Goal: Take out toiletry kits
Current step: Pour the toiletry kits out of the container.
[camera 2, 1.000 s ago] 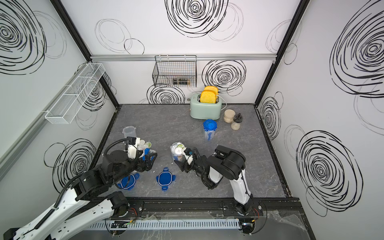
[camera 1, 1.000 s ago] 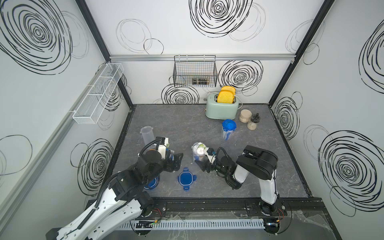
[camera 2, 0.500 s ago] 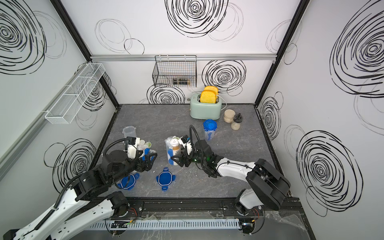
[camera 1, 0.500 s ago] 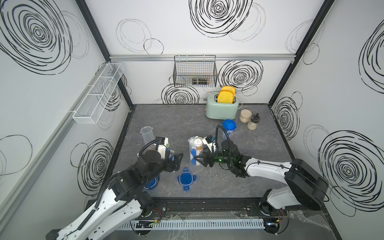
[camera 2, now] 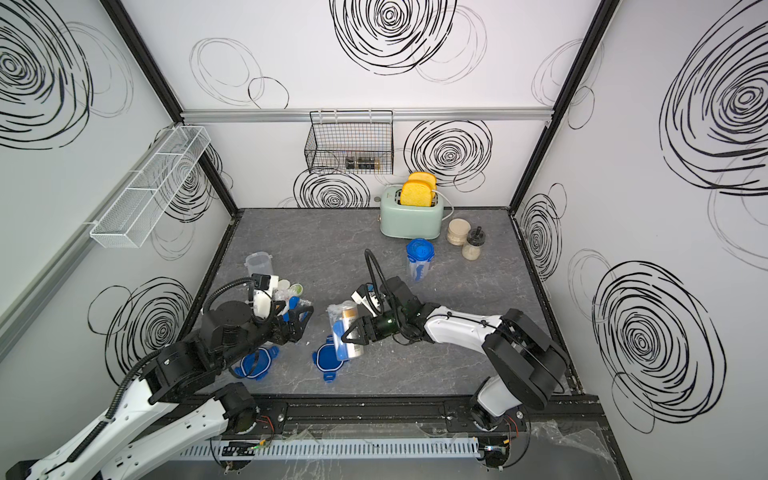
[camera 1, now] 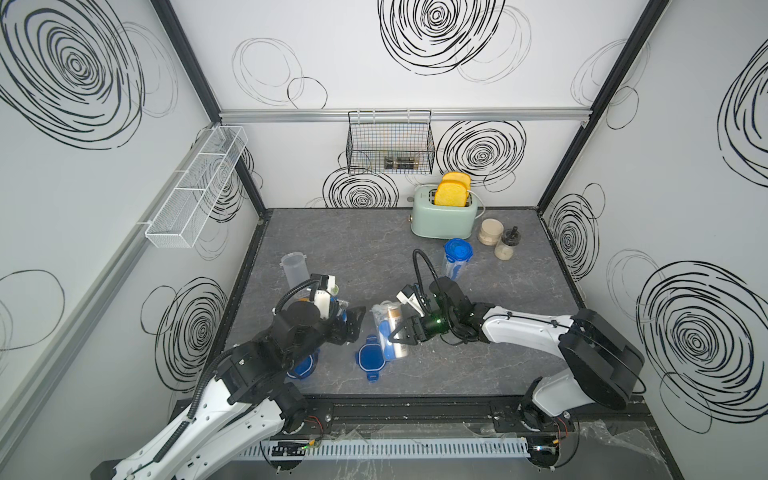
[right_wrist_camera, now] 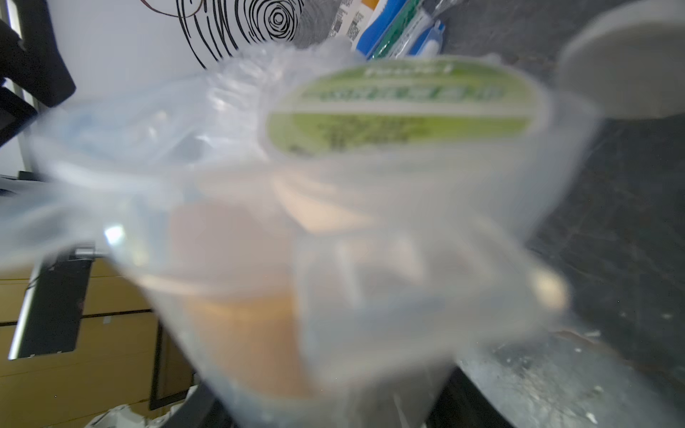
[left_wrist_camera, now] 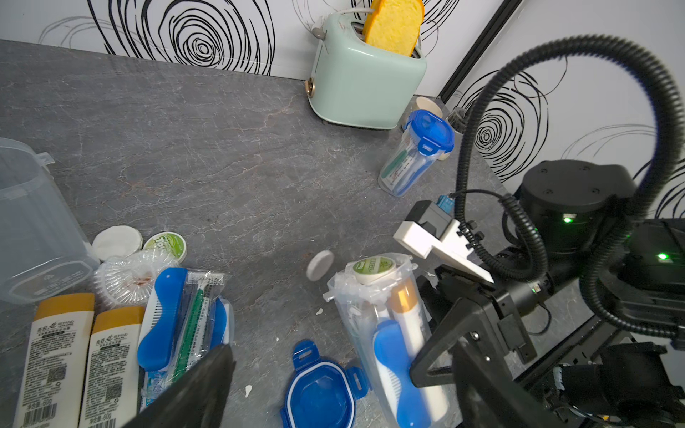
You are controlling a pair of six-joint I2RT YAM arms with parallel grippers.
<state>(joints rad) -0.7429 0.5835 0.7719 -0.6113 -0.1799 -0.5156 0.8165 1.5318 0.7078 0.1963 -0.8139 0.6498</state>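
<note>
Top views, left to right: left gripper (camera 1: 354, 326), jaws spread wide and empty, hovers beside the unpacked toiletry kit (left_wrist_camera: 178, 318) at the table's (camera 1: 332, 232) 9 o'clock. Near centre, right gripper (camera 1: 395, 337) clasps a tilted open container (camera 1: 384, 320) with a second kit (left_wrist_camera: 389, 344) inside; loose blue lid (camera 1: 370, 359) at its 7 o'clock.

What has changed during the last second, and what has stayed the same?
The right arm has stretched out, its elbow swinging to the robot's right. The right gripper has closed on the open container of toiletries and drawn it toward the front of the table, beside the loose blue lid. The left gripper, open, the unpacked kit and the toaster have not moved.
</note>
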